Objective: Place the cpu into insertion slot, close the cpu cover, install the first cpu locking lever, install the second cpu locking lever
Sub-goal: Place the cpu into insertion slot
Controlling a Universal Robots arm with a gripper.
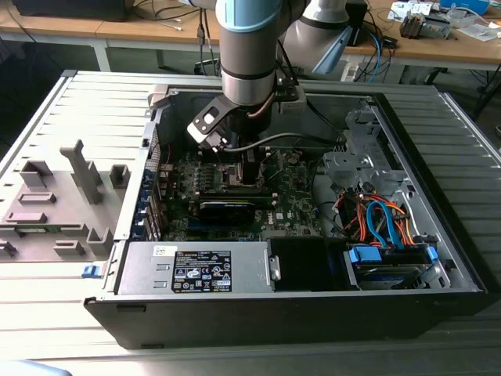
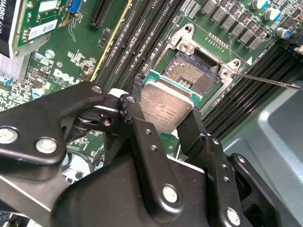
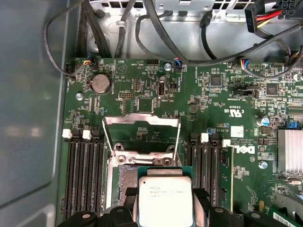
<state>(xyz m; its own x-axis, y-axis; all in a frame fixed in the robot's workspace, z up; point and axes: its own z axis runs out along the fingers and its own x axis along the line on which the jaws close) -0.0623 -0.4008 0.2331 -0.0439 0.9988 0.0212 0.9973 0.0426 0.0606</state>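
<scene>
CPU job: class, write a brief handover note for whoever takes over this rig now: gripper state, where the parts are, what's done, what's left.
Gripper: shut on the small flat square silvery-grey cpu.
The cpu hangs partly over the square brown-centred, silver-rimmed insertion slot, not seated.
The thin square silver metal cpu cover stands open.
Done: cpu picked up.
Left: seating it, closing the cover, the two locking steps.
</scene>
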